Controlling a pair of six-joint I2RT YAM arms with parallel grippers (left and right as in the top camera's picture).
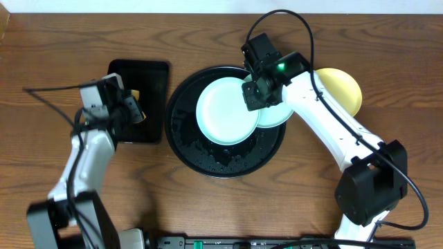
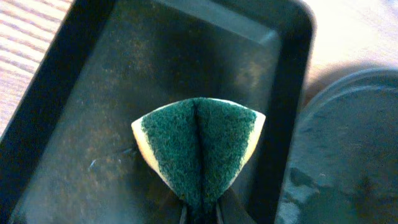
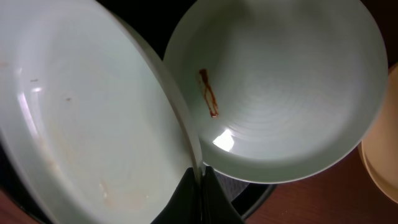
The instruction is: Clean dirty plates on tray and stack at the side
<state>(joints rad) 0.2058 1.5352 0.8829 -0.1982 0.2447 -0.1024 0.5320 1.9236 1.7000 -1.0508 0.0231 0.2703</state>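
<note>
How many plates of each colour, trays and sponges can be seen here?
Mint-green plates: 2 (left mint-green plate, right mint-green plate)
Yellow plates: 1 (pale yellow plate)
Black trays: 2 (round black tray, rectangular black tray)
Sponges: 1 (sponge)
Total: 6

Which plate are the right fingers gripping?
The mint-green plate mid-tray: the right fingers pinch its rim. The other mint-green plate shows a brown streak; the yellow plate sits off the tray.

Overhead top-down; wrists close; tray [image 1: 208, 162] shared.
</note>
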